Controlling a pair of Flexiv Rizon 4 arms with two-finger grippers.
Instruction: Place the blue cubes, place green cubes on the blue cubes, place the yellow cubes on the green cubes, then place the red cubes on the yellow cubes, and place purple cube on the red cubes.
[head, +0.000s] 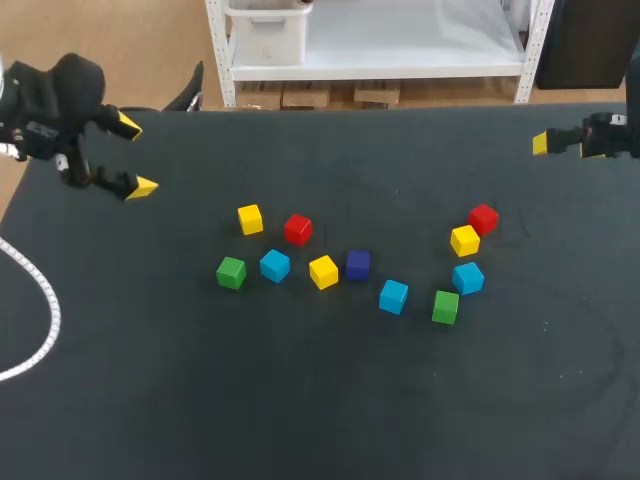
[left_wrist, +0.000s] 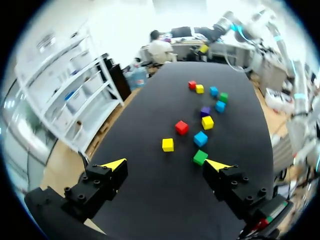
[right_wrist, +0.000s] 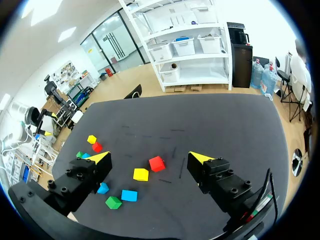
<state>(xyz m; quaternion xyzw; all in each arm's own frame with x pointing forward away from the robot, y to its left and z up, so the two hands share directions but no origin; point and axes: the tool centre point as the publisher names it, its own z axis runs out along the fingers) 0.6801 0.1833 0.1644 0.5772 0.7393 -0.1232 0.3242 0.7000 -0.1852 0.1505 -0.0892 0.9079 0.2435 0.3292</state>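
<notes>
The cubes lie loose in a curved row mid-table, none stacked. On the left are a yellow cube (head: 249, 219), red cube (head: 297, 229), green cube (head: 231, 272), blue cube (head: 275, 265) and a second yellow cube (head: 323, 272). The purple cube (head: 358, 264) sits in the middle beside another blue cube (head: 393, 296). On the right stand a green cube (head: 445, 307), blue cube (head: 468, 278), yellow cube (head: 464, 240) and red cube (head: 483, 219). My left gripper (head: 135, 156) (left_wrist: 166, 165) hangs open at the far left. My right gripper (head: 565, 147) (right_wrist: 150, 158) hangs open at the far right. Both are empty.
A white cable (head: 40, 300) curls over the table's left edge. The black tabletop (head: 320, 400) is bare in front of the cubes and behind them.
</notes>
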